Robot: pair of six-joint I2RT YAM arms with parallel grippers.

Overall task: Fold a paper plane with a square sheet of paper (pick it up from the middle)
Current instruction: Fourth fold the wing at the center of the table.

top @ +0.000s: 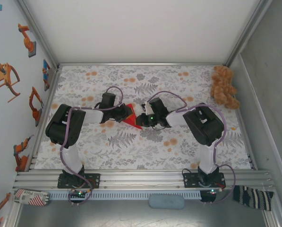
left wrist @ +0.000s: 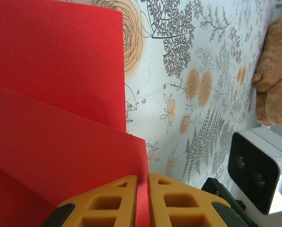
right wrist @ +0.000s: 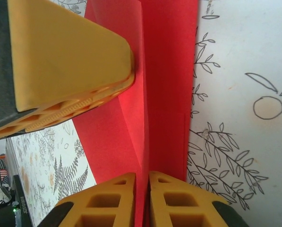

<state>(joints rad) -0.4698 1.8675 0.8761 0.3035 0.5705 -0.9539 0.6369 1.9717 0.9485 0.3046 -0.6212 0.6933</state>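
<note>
Top cam: red paper [top: 131,121] mid-table on floral cloth [top: 178,151], partly folded, between part-open fingers on 2 sides. Left gripper [top: 125,112] on its left, right gripper [top: 143,118] on its right, almost tip to tip.

Left wrist cam: yellow fingers [left wrist: 107,201] closed to a slit on a paper edge, folded layers spread above. Right arm's white camera [left wrist: 259,170] close by.

Right wrist cam: fingers [right wrist: 169,194] slightly open around a raised crease, w/ left gripper's finger over the paper just ahead.

Around: brown teddy bear [top: 224,87] at far-right corner, well apart, blocking nothing.

Count: 2 arms, 2 grippers, 1 sheet, 1 bear.
</note>
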